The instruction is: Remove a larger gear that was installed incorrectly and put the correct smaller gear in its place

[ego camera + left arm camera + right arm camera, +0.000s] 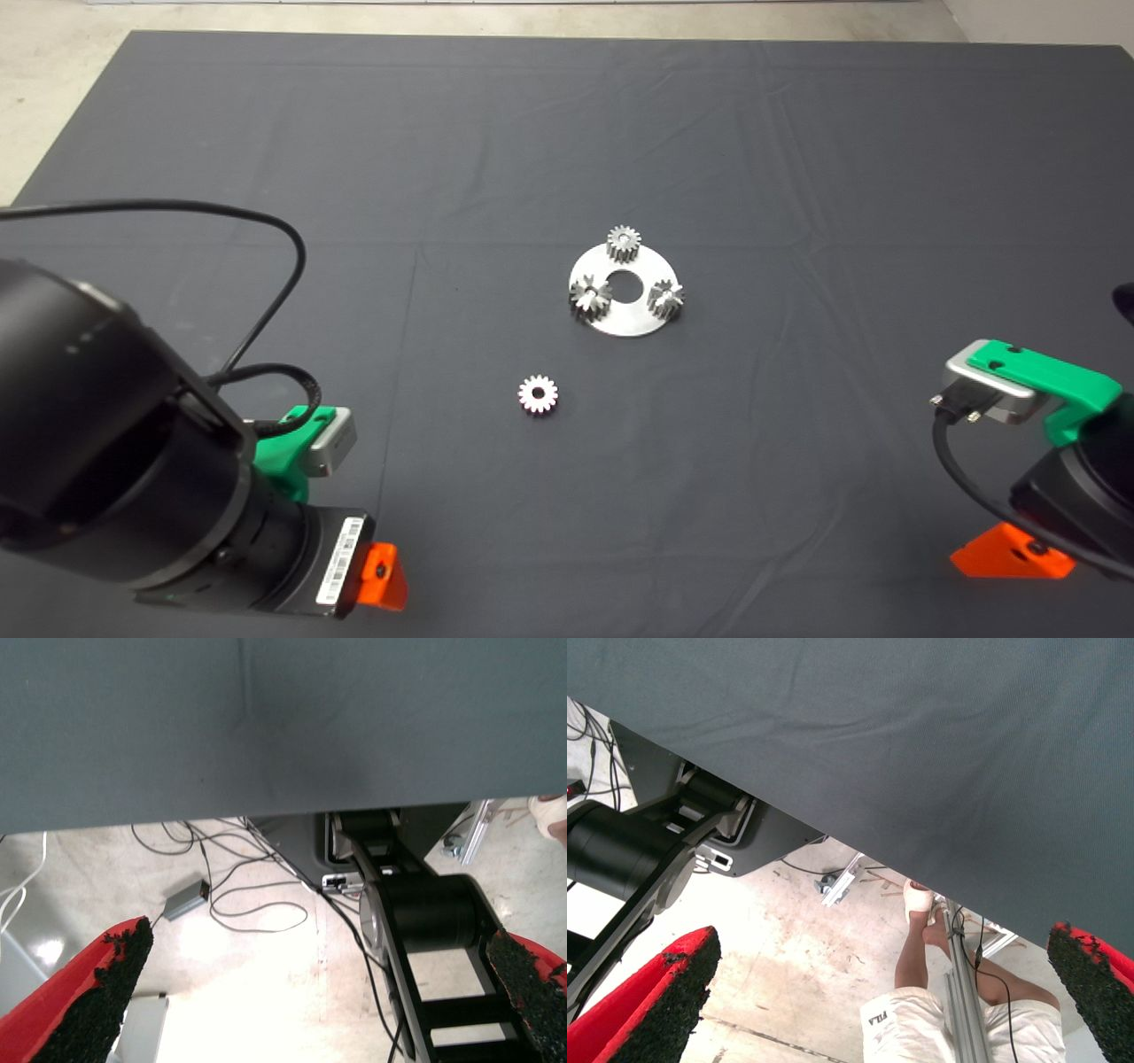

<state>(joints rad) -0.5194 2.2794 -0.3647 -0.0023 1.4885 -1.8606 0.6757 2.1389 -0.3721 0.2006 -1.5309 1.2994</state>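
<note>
Larger gear (590, 298) sits on disc (627, 290), left spot; smaller gear (538, 394) loose on counter nearby. Both steel, stiff, slick — I'd pinch across teeth. My left gripper (301, 992) & right gripper (877, 992) parked, fingers wide, empty.

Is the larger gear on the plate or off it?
On. The larger gear sits on the round plate, left of its centre hole; both grippers are away from it.
</note>
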